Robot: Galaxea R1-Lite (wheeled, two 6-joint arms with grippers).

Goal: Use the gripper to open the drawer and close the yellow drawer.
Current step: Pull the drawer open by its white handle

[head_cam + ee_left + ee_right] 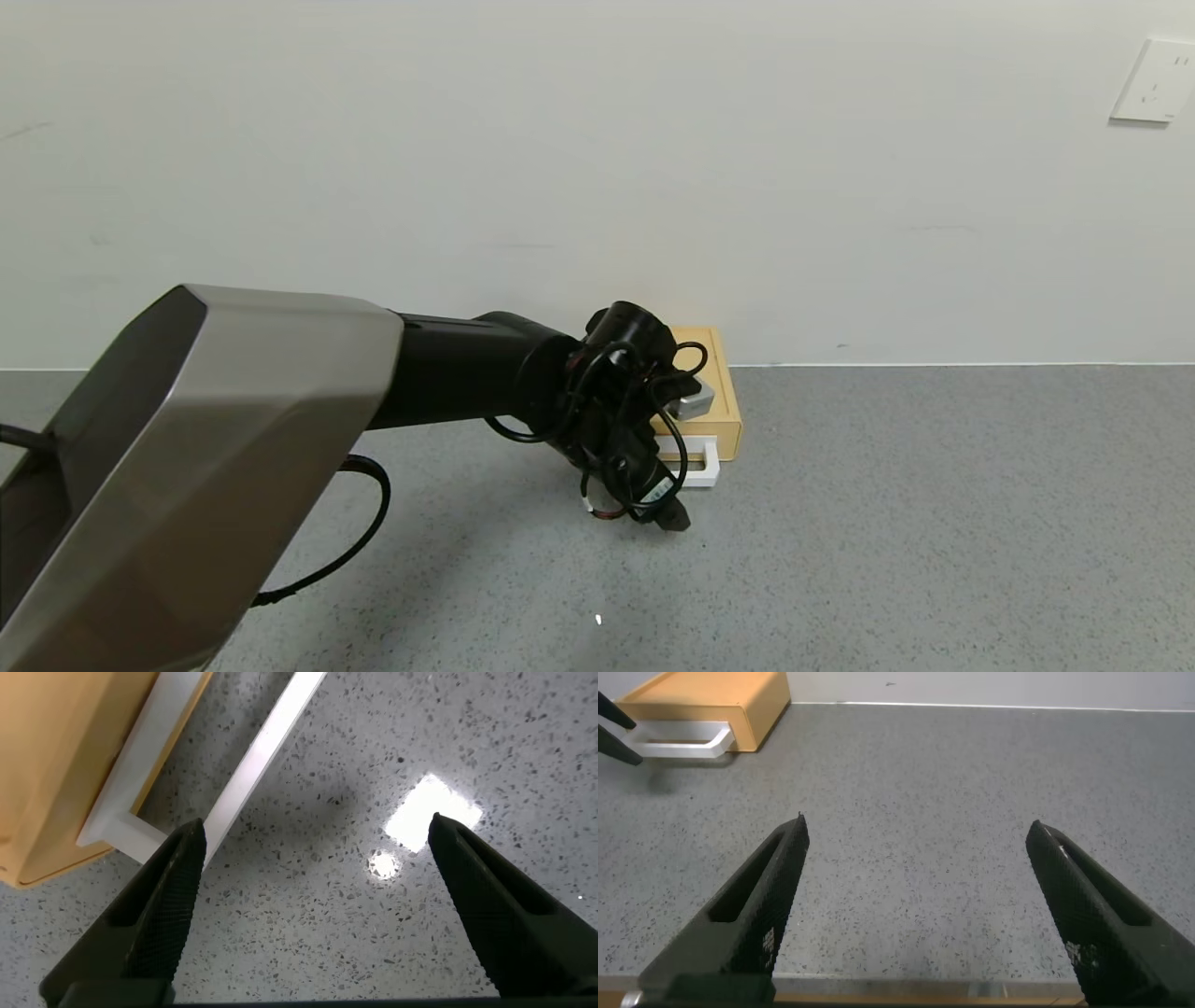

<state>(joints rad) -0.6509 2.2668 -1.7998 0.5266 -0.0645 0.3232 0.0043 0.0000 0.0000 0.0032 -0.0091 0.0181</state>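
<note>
The pale-yellow drawer box (719, 397) stands on the grey floor against the white wall, its white loop handle (702, 467) facing me. The drawer front looks flush with the box. My left gripper (670, 515) hangs just in front of the handle, low over the floor. In the left wrist view it (315, 829) is open and empty, with bare floor between the jaws; the handle (266, 737) runs beside one finger (177, 873), and the box (56, 775) lies beyond. My right gripper (917, 826) is open and empty, far back from the box (710, 698).
The speckled grey floor (887, 523) spreads to the right of the box and in front of it. A white wall (597, 168) stands right behind the box, with a wall socket (1156, 80) high on the right. My left arm's silver shell (196, 467) fills the lower left.
</note>
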